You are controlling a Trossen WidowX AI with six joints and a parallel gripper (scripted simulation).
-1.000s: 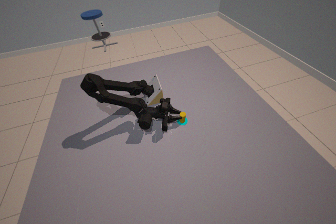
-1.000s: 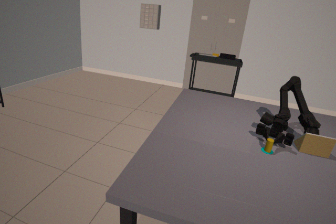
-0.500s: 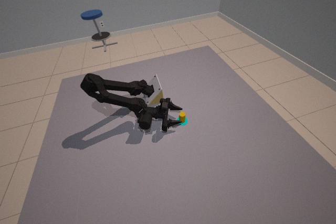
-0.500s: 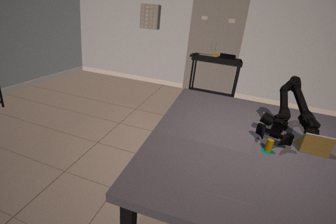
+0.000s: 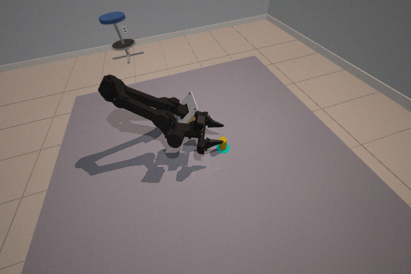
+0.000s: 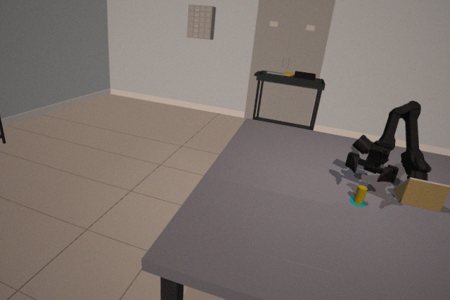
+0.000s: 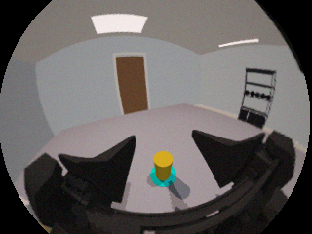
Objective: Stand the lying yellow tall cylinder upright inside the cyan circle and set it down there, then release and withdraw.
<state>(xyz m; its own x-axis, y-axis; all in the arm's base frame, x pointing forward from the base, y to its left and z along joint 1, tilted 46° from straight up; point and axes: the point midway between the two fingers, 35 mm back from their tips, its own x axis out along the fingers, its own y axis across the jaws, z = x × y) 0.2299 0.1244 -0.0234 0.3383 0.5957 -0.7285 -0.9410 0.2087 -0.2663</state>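
Observation:
The yellow tall cylinder [image 5: 224, 145] [image 6: 360, 194] [image 7: 163, 167] stands upright inside the cyan circle [image 5: 227, 150] [image 6: 352, 201] [image 7: 155, 177]; cyan shows around its base. My gripper [image 5: 222, 133] [image 6: 366, 176] [image 7: 164, 136] is open wide and empty. In the wrist view one finger is on each side of the cylinder with wide gaps, and the cylinder stands ahead of the gripper body. In the exterior view the fingers are above the table and back from the cylinder. In the top view one fingertip overlaps the cylinder's left edge in the picture.
A wedge-like block with a white sloped face [image 5: 189, 108] and a tan side [image 6: 425, 194] stands on the table [image 5: 232, 214] [image 6: 254, 224], beside the arm's base. A stool [image 5: 112, 18] and a black cart [image 6: 290, 79] stand off the table.

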